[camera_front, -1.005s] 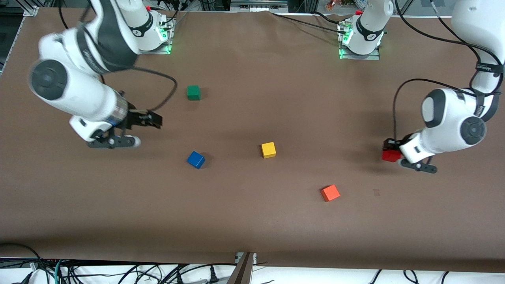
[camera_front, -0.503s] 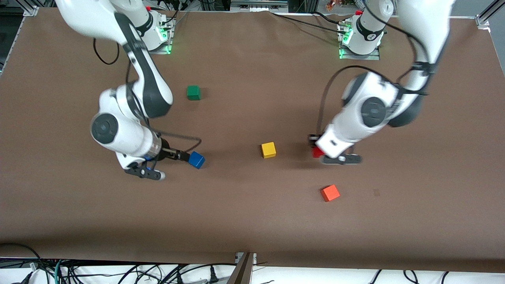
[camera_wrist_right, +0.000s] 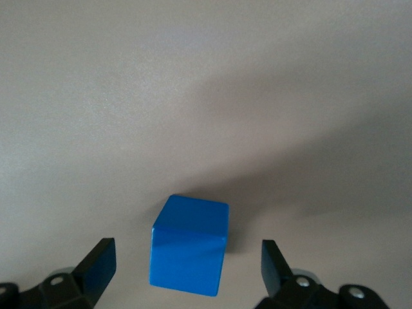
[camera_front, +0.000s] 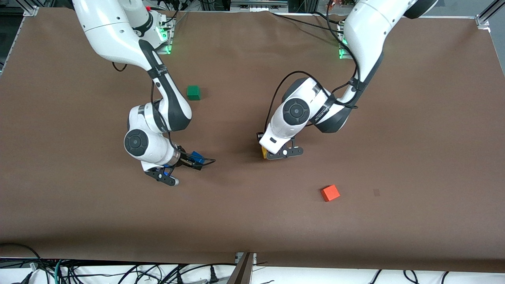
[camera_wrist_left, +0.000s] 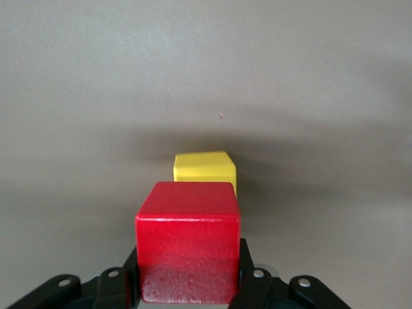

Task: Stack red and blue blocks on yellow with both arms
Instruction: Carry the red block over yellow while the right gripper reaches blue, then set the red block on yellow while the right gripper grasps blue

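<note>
The left claw [camera_wrist_left: 187, 283] grips the red block [camera_wrist_left: 187, 241] and carries it over the yellow block [camera_wrist_left: 205, 170] near the middle of the surface [camera_front: 355, 236], presumably to set it on top. The right claw [camera_wrist_right: 187, 270] hangs spread around the blue block [camera_wrist_right: 189, 244], which sits on the surface nearer the right arm's end, apparently lining up a grasp. In the front view the left wrist hides the red block and most of the yellow block; the blue block [camera_front: 197, 157] barely peeks out.
</note>
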Robot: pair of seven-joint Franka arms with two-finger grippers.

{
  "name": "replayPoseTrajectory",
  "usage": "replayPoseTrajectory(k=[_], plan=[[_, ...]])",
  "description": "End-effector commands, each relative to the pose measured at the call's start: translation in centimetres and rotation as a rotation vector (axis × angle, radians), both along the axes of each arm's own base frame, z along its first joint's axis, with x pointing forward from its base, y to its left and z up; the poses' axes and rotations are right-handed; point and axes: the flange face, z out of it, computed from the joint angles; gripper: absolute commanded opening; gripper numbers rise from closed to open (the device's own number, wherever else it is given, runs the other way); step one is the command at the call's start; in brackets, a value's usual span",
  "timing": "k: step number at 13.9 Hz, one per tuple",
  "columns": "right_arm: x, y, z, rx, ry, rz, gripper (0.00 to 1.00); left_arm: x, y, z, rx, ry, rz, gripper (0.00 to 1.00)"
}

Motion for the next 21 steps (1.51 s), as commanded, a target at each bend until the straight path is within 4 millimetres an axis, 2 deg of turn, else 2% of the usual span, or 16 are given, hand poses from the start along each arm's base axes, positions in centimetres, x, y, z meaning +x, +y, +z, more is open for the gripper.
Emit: replayPoseTrajectory(k=[1,3,5,7,8,9,14,15,16,17,18,20,21], plan=[[-0.3,-0.3,-1.1,0.012,-0.008,-0.035,1.0,0.7,-1.6,-0.7,0.032,-0.048,0.006,0.01],[-0.6,-0.1,-2.4,0.007,0.011,-0.045,0.98,0.7,-2.2,-1.3,0.036,-0.049,0.034,0.01],[-0.8,0.2,-2.4,0.006,0.018,-0.039,0.88,0.1,-3.0,-1.5,0.039,-0.047,0.04,0.02],[-0.8,0.2,-2.1,0.008,0.017,-0.022,0.51,-0.2,-3.3,-2.0,0.045,-0.042,0.033,0.02],[-0.9,0.3,-1.6,0.008,0.032,-0.014,0.41,-0.2,-3.1,-2.2,0.048,-0.04,0.034,0.02],[-1.0,0.3,-0.7,0.007,0.048,0.0,0.4,-0.1,-3.0,-2.2,0.049,-0.043,0.036,0.02],[-0.7,-0.7,7.7,0.045,-0.031,0.285,0.4,-0.1,-3.1,-2.0,0.066,-0.062,0.018,0.04],[-0.8,-0.7,8.8,0.046,-0.035,0.343,0.4,-0.1,-3.1,-2.0,0.066,-0.062,0.018,0.06],[-0.7,-0.3,10.2,0.032,-0.05,0.393,0.4,-0.1,-3.0,-2.2,0.069,-0.06,0.019,0.14],[-0.8,0.4,11.0,0.013,-0.043,0.424,0.4,-0.1,-3.0,-2.1,0.07,-0.063,0.017,0.33],[-0.9,1.7,12.3,-0.008,-0.053,0.459,0.4,-0.1,-3.0,-2.0,0.071,-0.062,0.015,0.99],[-1.9,4.3,13.0,-0.019,-0.058,0.502,0.4,0.3,-2.7,-0.8,0.064,-0.069,0.024,1.0],[-2.0,4.5,13.0,-0.019,-0.059,0.503,0.4,0.5,-2.6,0.5,0.059,-0.079,0.028,1.0]])
